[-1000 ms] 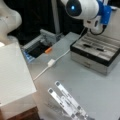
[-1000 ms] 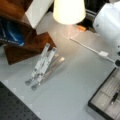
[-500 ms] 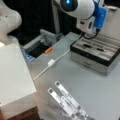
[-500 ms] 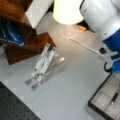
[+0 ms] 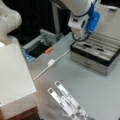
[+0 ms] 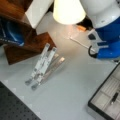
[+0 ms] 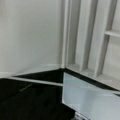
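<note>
The white and blue arm end carrying my gripper (image 5: 80,33) hangs over the left end of an open grey case (image 5: 100,61). The case is divided into compartments, with dark pen-like tools (image 5: 88,45) inside. A black cable loops under the wrist. In a front view the same arm end (image 6: 100,47) stands above the table, up and left of the case (image 6: 105,100). The fingers do not show in any view. The wrist view shows only a pale wall, white shelving (image 7: 100,37) and a table corner (image 7: 85,97).
A folded metal stand (image 5: 66,101) (image 6: 45,65) lies on the grey table. A white cable with an adapter (image 5: 51,62) runs past an orange item (image 5: 48,50) beside a black tray (image 5: 37,48). A white box (image 5: 13,75) stands at left. A wooden shelf (image 6: 27,45) and a white lampshade (image 6: 68,10) are near.
The arm has come down and further into both front views, closer to the left end of the case. Nothing on the table has moved.
</note>
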